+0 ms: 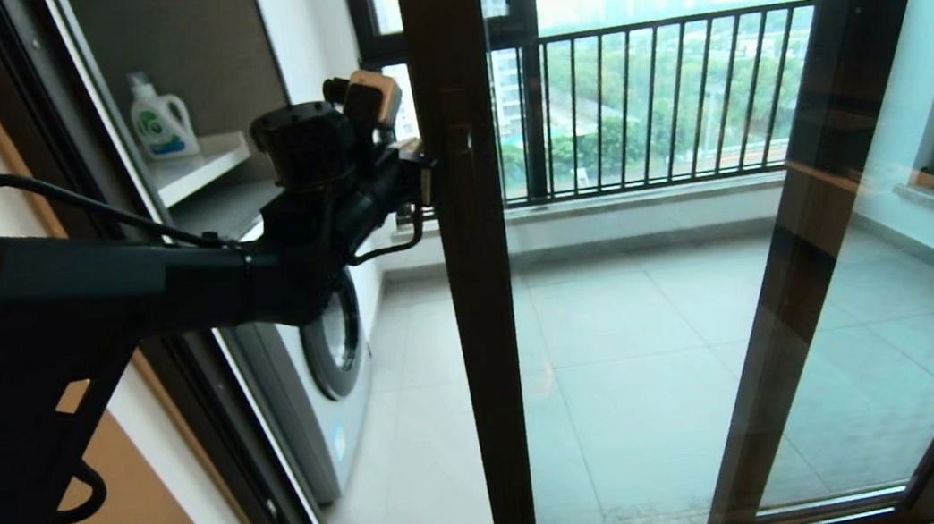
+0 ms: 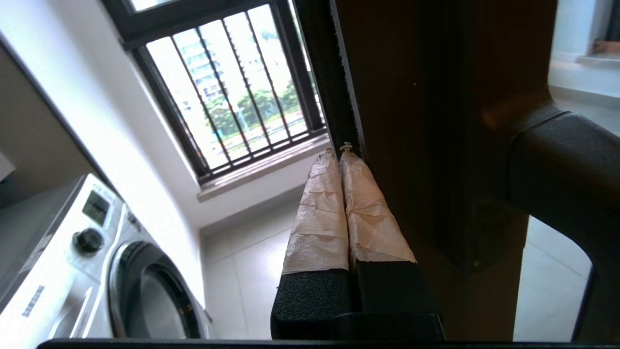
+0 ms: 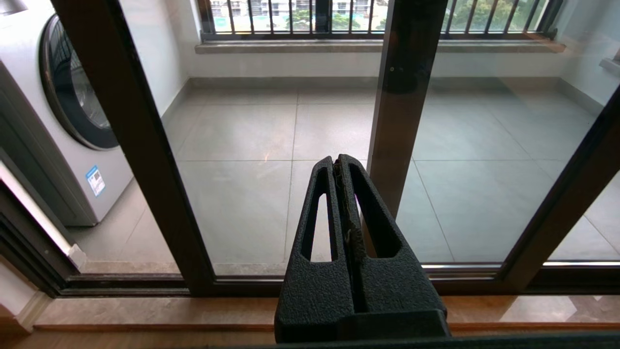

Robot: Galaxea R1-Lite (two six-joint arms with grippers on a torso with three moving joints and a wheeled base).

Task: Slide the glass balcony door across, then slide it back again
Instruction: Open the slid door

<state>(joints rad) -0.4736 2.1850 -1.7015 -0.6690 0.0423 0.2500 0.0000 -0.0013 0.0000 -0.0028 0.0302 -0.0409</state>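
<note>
Glass balcony door (image 1: 481, 314): clear panel in slim dark brown frame, edge post upright mid-scene, gap open to its left toward the washing machine (image 1: 329, 379). Left hand (image 1: 423, 179) fingers pressed together, holding nothing, taped fingertips (image 2: 346, 160) against the post's edge. Left arm stretched out level from lower left. Right hand (image 3: 340, 167) fingers together, empty, low in front of the glass, apart from it.

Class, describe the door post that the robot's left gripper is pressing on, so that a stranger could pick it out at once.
Start at the white front-loading washing machine on the balcony's left. Just to its right stands the glass balcony door's dark brown metal edge post, running floor to ceiling. Unlike the slanted dark post farther right, it has the left gripper, fingers shut and wrapped in pale tape, against its edge.
</note>
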